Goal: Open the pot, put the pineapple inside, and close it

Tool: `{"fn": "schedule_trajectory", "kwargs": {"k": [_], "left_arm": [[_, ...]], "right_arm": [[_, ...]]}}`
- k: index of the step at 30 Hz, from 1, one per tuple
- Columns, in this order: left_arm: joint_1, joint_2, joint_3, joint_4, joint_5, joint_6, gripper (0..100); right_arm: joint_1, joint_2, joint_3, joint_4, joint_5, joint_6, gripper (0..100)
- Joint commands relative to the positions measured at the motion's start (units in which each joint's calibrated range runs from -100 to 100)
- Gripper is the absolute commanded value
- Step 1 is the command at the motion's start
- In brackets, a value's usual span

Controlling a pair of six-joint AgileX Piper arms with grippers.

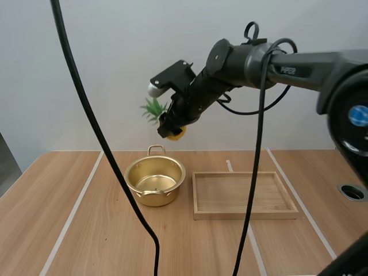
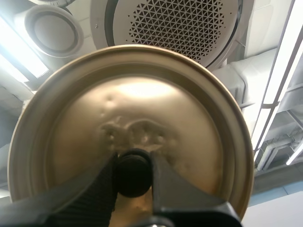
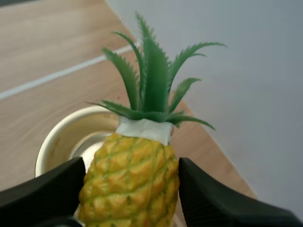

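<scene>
- While the right gripper [image 1: 172, 127] pinches the pineapple [image 3: 130, 177] across its yellow body, high at the upper centre of the high view, the pot [image 1: 155, 199] stands open on the table [image 1: 34, 195], below the fruit and slightly to its lower left.
- The pineapple's long axis runs crosswise to the fingers, with the green crown pointing left and a little upward in the high view.
- From the right wrist view, the pot's mouth lies beyond the fruit, beneath the crown.
- The drop therefore looks mostly downward with a small leftward shift, the right arm being the one placed for it.
- The left gripper [image 2: 134, 174] is clamped on the black knob [image 2: 134, 182] of the lid [image 2: 142, 109], holding it clear of the pot.
- A wooden tray [image 1: 247, 215] lies just right of the pot.
</scene>
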Motion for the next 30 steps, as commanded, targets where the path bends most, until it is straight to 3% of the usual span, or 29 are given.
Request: {"fn": "schedule_trajectory", "kwargs": {"k": [1, 19, 30], "left_arm": [[0.07, -0.4, -0.3, -0.1, 0.0, 0.4, 0], [0.07, -0.4, -0.3, -0.1, 0.5, 0.4, 0], [0.07, -0.4, -0.3, -0.1, 5.1, 0.4, 0]], "right_arm": [[0.1, 3.9, -0.2, -0.2, 3.6, -2.8, 0], [0.1, 16.4, -0.2, 5.9, 7.9, -7.6, 0], [0.4, 20.0, -0.2, 6.9, 5.3, -6.7, 0]]}}
